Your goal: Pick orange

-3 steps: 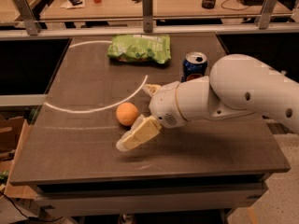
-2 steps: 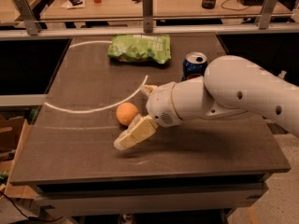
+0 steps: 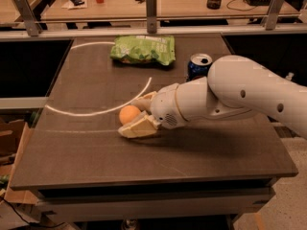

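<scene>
Moved: gripper (image 3: 132, 117) has slid in since a second ago. The near finger that lay short of the orange (image 3: 127, 114) now sits right up against its front side, and the far finger shows behind the fruit.
Gripper: fingers apart, one on each side of the orange, bracketing it; no squeeze that I can see yet.
Orange: resting on the table (image 3: 96, 169), nearer the camera than the blue soda can (image 3: 198, 66) and well off to its picture-left, just beside the white arc (image 3: 91, 112).
Handling: my read is light and firm with a little give. Being round, it will roll if pushed from one side only. The matte peel should offer decent grip.
Hold: across the widest middle, both pads meeting it level at the same moment, with gentle pressure.
Arm: the white forearm (image 3: 249, 92) reaches in just in front of the can, hiding its lower part.
Green bag (image 3: 143, 49): beyond the can, to its picture-left, well clear of the action.
</scene>
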Available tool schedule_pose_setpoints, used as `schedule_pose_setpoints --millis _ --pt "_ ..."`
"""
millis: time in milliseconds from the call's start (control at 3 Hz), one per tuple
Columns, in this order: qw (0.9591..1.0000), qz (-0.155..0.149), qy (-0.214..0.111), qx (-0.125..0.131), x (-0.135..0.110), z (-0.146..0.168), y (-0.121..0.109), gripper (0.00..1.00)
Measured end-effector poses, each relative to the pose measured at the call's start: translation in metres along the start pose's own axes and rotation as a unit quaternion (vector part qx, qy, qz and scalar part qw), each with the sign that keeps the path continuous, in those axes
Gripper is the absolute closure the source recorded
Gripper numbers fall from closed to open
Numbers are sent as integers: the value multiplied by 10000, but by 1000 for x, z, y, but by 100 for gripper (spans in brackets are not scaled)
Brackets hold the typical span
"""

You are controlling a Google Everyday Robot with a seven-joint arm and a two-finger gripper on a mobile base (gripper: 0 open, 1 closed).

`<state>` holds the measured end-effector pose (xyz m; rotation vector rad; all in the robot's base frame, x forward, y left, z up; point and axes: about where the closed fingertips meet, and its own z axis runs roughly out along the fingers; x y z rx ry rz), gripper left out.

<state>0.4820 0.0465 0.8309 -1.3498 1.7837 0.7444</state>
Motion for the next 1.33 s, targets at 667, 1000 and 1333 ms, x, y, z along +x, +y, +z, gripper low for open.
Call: schedule_pose_setpoints --millis 667,1000,1333 --pt "9992 6 -398 0 -19 -9 -9 87" --pt "9934 -24 -1141 -122 -57 -27 -15 100" --pt "9926 -34 -1208 -131 -63 -28 -15 100"
